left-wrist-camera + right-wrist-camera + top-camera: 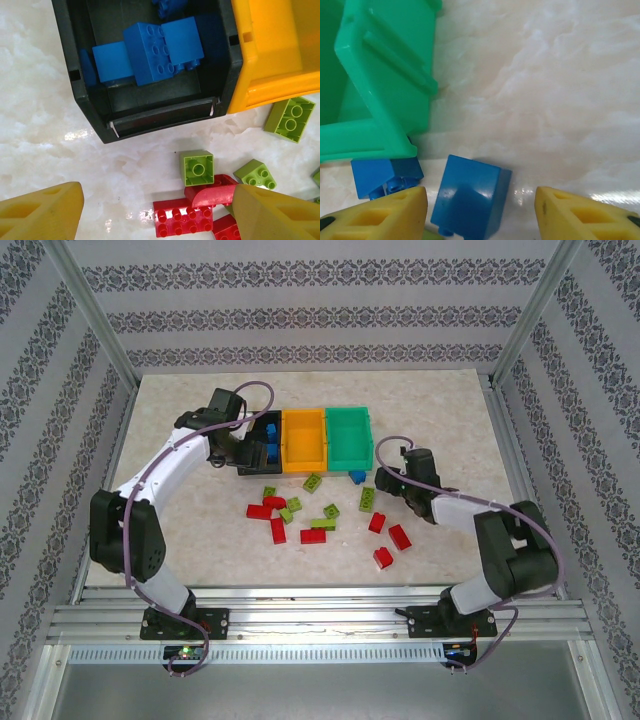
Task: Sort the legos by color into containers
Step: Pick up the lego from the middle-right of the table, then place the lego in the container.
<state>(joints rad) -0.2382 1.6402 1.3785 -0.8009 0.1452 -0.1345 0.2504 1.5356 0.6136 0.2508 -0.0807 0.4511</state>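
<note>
Three containers stand in a row: black (250,468), orange-yellow (304,438) and green (348,435). The black bin (95,107) holds several blue legos (155,52). My left gripper (157,220) hovers open just in front of it, above red legos (184,217) and a lime one (196,167), holding nothing. My right gripper (480,215) is open around a blue lego (470,197) lying on the table by the green bin's corner (380,90). A gap shows between that brick and the right finger (585,215). Another blue lego (385,175) lies against the bin.
Red legos (278,530) and lime legos (367,498) lie scattered on the marbled table (450,420) in front of the bins. More red ones (400,537) sit near the right arm. Metal frame posts (90,310) and patterned walls enclose the table.
</note>
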